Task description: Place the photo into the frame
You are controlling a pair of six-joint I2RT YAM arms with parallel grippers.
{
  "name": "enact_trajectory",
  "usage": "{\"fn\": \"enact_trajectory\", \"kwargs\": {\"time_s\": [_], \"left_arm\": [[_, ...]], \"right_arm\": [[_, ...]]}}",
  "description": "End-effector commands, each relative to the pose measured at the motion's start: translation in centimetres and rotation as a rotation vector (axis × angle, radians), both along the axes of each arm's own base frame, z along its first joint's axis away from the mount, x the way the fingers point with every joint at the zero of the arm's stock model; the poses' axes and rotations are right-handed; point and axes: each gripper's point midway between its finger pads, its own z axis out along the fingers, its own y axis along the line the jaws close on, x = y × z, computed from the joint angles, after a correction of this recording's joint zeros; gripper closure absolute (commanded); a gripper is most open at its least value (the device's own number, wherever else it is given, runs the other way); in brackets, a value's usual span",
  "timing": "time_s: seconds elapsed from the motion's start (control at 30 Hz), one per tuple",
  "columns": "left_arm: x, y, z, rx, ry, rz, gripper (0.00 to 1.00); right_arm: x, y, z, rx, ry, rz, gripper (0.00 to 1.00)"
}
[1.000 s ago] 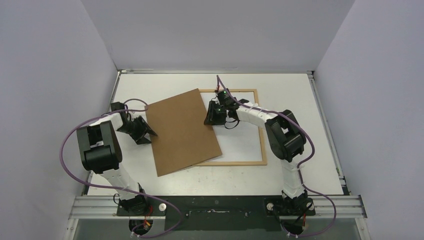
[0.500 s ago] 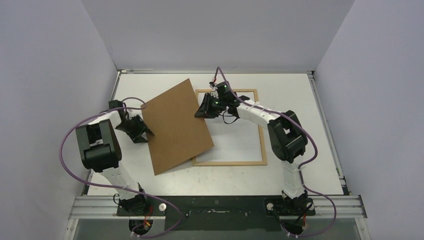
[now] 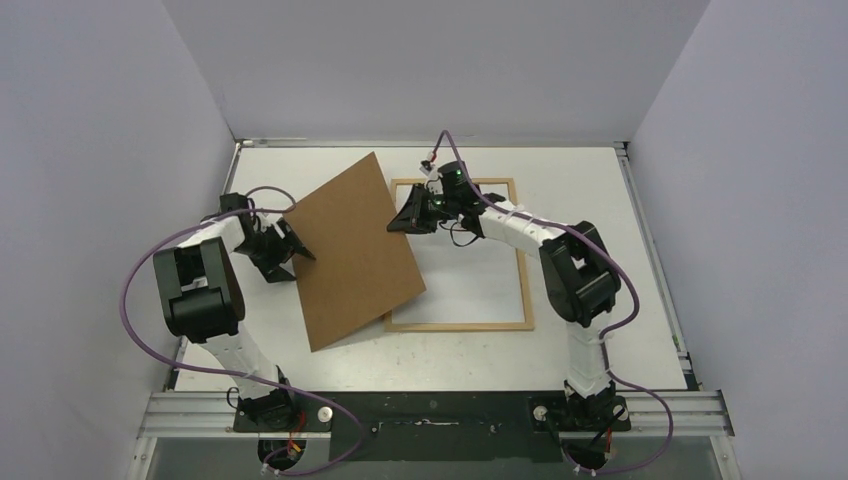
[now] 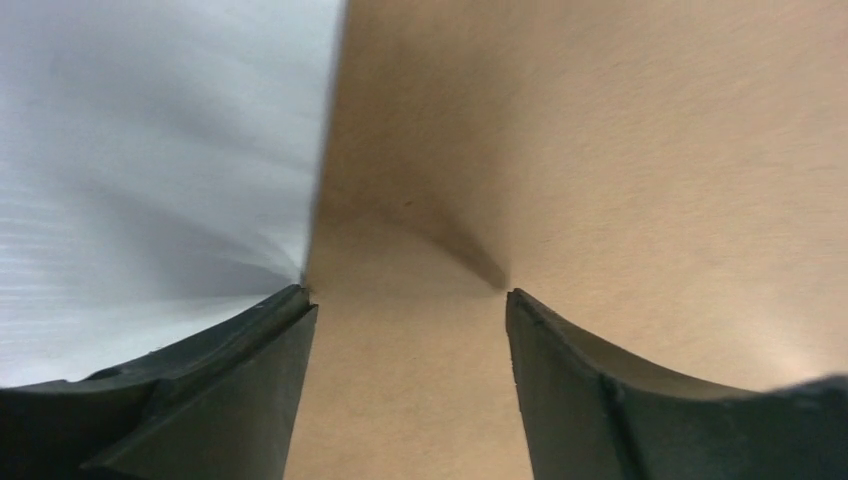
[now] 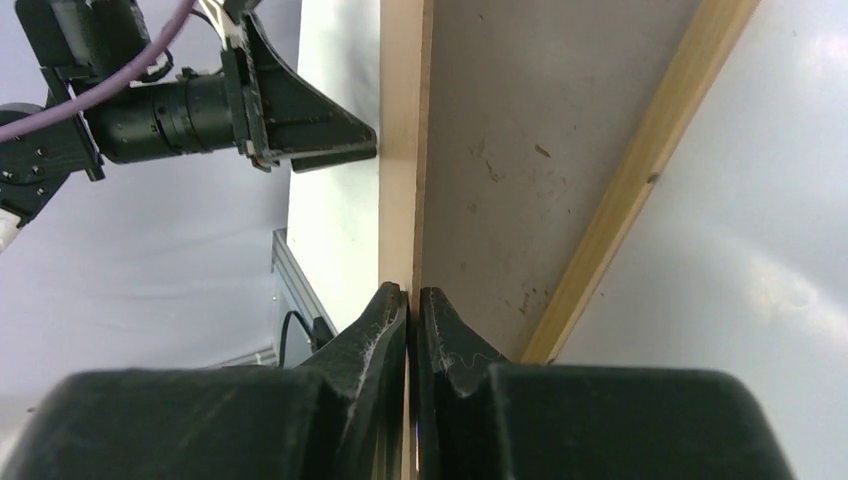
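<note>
Pinching the raised edge of the board [image 3: 350,255] in the right hand [image 3: 403,221], fingers almost meeting on it. Holding the left hand [image 3: 303,253] spread wide at the opposite edge, clamping nothing. Below and beside the right hand, lying flat on the worktop [image 3: 590,200]: the frame [image 3: 460,326], left side partly under the board.

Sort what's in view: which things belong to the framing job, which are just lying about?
In the job: frame; brown backing board, pinched at its edge by the right gripper; open left gripper at its opposite edge.
Lying about: nothing I can make out. No photo recognisable.
</note>
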Motion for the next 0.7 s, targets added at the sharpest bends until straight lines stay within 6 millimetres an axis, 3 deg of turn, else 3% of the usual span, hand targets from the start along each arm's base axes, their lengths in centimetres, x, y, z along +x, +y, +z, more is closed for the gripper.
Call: {"fn": "enact_trajectory", "kwargs": {"time_s": [0.0, 0.2, 0.53, 0.67], "left_arm": [[3.6, -0.5, 4.8, -0.017, -0.184, -0.033, 0.28], [5.3, -1.3, 7.5, -0.077, -0.29, -0.013, 0.21], [5.5, -4.4, 6.0, -0.1, -0.258, -0.053, 0.21], [5.7, -6.3, 5.3, -0.1, -0.241, -0.092, 0.21]], "right_arm": [[1.1, -2.1, 5.1, 0.141, -0.1, -0.033, 1.0], [2.9, -8.2, 6.2, 0.258, -0.085, -0.144, 1.0], [4.5, -17.4, 8.3, 0.358, -0.145, -0.32, 1.0], [4.5, -19.9, 8.8, 0.383, -0.153, -0.364, 1.0]]}}
